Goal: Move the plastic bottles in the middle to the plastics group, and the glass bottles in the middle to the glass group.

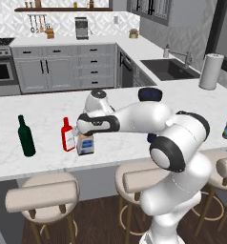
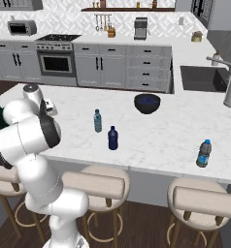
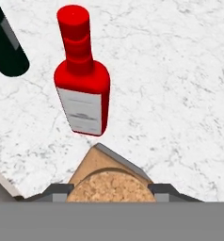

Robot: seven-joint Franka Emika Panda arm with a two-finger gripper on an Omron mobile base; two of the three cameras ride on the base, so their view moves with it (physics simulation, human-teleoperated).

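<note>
Amber glass bottle (image 1: 85, 144) clamped in end effector (image 3: 110, 192), cork between fingers, just beside red bottle (image 3: 82, 80), on counter (image 1: 44, 143)

I can't read any words. The red bottle (image 3: 82, 89) has a white label with only grey smudges on it. The square amber bottle (image 1: 85, 144) has a blue-and-white label, too small to read.

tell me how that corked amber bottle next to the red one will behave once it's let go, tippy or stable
Probably fairly stable: the amber bottle looks squat and square, so it should not roll. It stands close beside the red bottle, so a sideways nudge may knock that narrower one over. The gripper closes around its cork; if glass, set it down gently.
</note>
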